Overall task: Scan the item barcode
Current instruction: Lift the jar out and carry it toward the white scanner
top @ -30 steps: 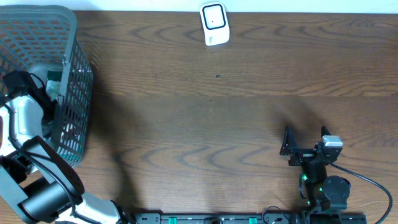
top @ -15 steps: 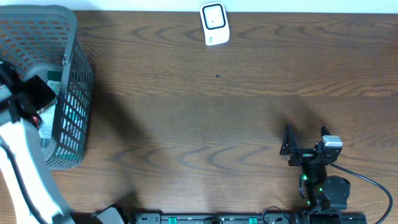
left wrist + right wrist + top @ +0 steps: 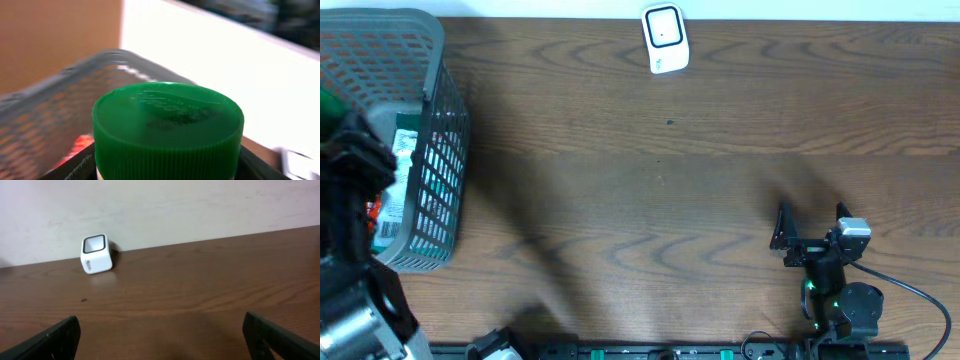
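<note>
Above the basket (image 3: 432,150), the left gripper (image 3: 167,172) pinches a green-capped bottle (image 3: 167,127).
Only the cap shows; the bottle's body and any barcode are cut off below, and from overhead the arm over the basket is a dark blur. Well to the right of the basket, the right gripper (image 3: 811,218) rests spread wide. The white scanner (image 3: 665,40) sits far from the basket, by the wall.
</note>
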